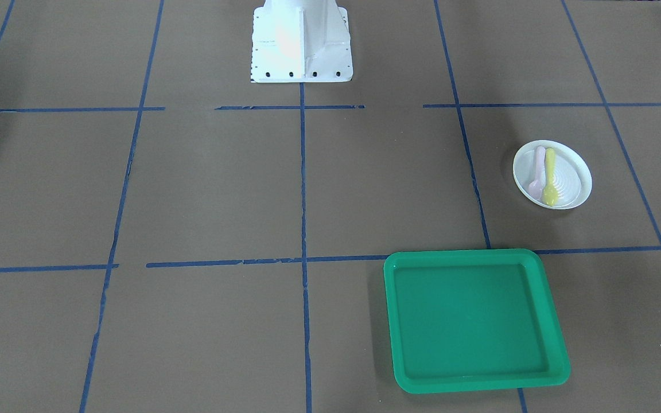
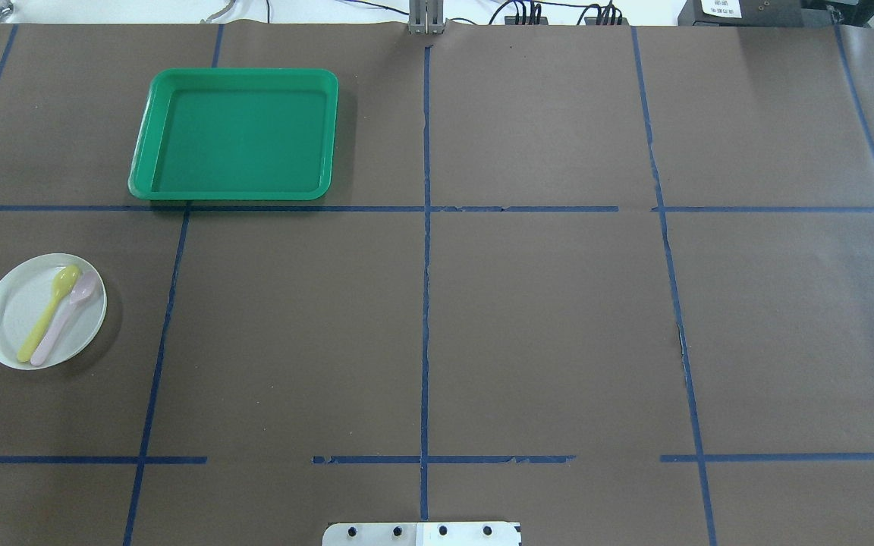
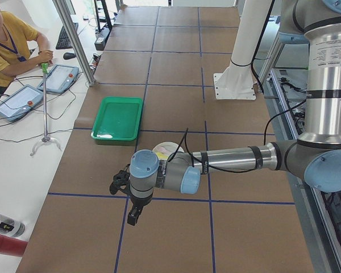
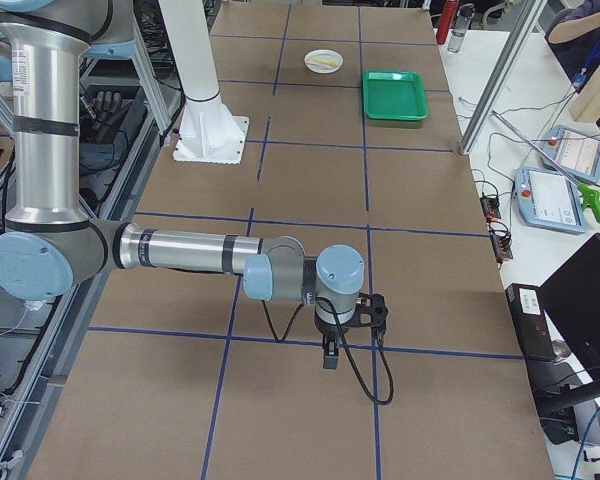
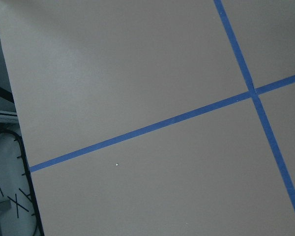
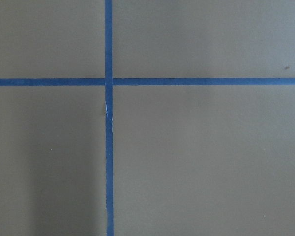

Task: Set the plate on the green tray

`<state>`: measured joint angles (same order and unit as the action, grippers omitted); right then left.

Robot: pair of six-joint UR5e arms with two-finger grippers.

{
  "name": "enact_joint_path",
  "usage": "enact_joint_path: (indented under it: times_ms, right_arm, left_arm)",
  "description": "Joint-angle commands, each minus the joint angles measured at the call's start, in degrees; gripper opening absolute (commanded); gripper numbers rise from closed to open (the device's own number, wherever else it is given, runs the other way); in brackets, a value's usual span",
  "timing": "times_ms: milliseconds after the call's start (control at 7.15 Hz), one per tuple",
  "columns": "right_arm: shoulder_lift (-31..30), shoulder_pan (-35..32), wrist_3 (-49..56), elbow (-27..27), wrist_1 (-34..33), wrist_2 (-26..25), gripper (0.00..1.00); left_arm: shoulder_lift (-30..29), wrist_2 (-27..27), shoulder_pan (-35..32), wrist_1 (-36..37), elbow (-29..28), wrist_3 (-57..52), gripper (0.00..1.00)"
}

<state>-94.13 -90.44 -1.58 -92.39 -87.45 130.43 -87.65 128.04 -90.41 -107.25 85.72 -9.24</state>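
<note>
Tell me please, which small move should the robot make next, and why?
Probably move the left gripper toward the rim of the plate. The plate lies on the robot's left side, apart from the empty green tray, and the left wrist view shows only table. A yellow spoon and a pink spoon rest on it, so a level grasp seems wise.

Brown paper-covered surface [image 2: 543, 326], flat, marked off into large rectangles by blue tape lines [image 2: 425, 303]; tape frayed and broken in places. On the robot's left half, far side: green tray [image 2: 243, 73] lying flat, its near rim running just beside a cross line. Nearer the robot and further left: plate [image 2: 12, 322] resting directly on the surface, apart from the tray. White robot base [image 1: 302, 51] mounted at mid-edge.
</note>
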Motion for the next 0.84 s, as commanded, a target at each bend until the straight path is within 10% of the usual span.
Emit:
enact_joint_path:
  times_ms: [0, 699]
  right_arm:
    - [0.0, 0.0, 0.0, -0.07, 0.0, 0.0, 1.0]
    - [0.0, 0.0, 0.0, 0.01, 0.0, 0.0, 1.0]
  left_arm:
    - [-2.6, 1.59, 7.67, -0.5, -0.12, 11.22, 1.0]
    - [-7.18, -0.03, 25.79, -9.73, -2.57, 31.56, 1.0]
